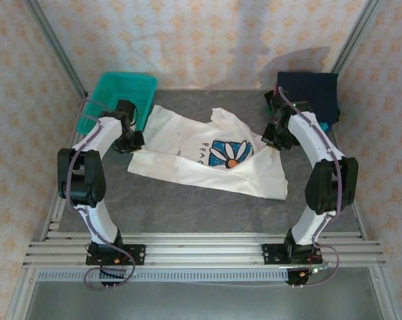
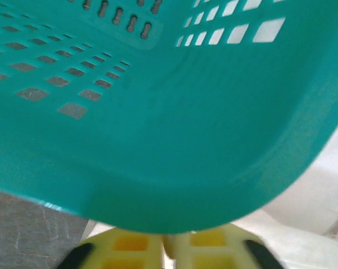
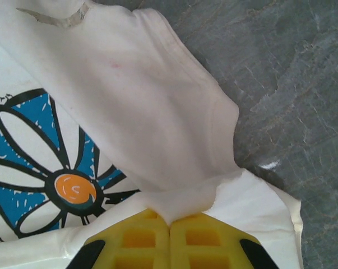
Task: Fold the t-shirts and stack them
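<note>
Under the overhead camera: grey stone-veined tabletop [image 1: 207, 207], closed in by walls [image 1: 207, 33] papered pale peach with a small floral repeat. Metal frame posts [image 1: 54, 47] at the far corners. Slotted rails [image 1: 201, 250] along the 6 o'clock edge, carrying both arm bases.

Baskets: one. Teal plastic mesh basket [image 1: 121, 90], far corner at 10 o'clock. Same basket [image 2: 157, 140] close up from the left wrist, rim curving just above the fingers.

T-shirts, loose: one. White t-shirt [image 1: 187, 170], spread mostly flat at table centre, its far left corner just beside the basket. Long axis from 10 o'clock to 4 o'clock. One sleeve poking toward 12 o'clock. Blue daisy print face up, right of centre, dark lettering beside it on the 9 o'clock side. Collar end: cannot tell.

T-shirts, folded: one folded stack [image 1: 307, 93] at 1 o'clock, navy on top, sliver of teal under its near edge. Number of layers not countable.

Grippers: two. Left gripper [image 1: 131, 140] [image 2: 166, 242] at the shirt's 9 o'clock edge, next to the basket. Yellow fingers close together, tips hidden behind the rim; gripping or released, cannot tell. Right gripper [image 1: 275, 139] [image 3: 170, 221] at the 3 o'clock edge, clamped tight on a pinch of the white t-shirt [image 3: 157, 112] beside a folded-over sleeve.
</note>
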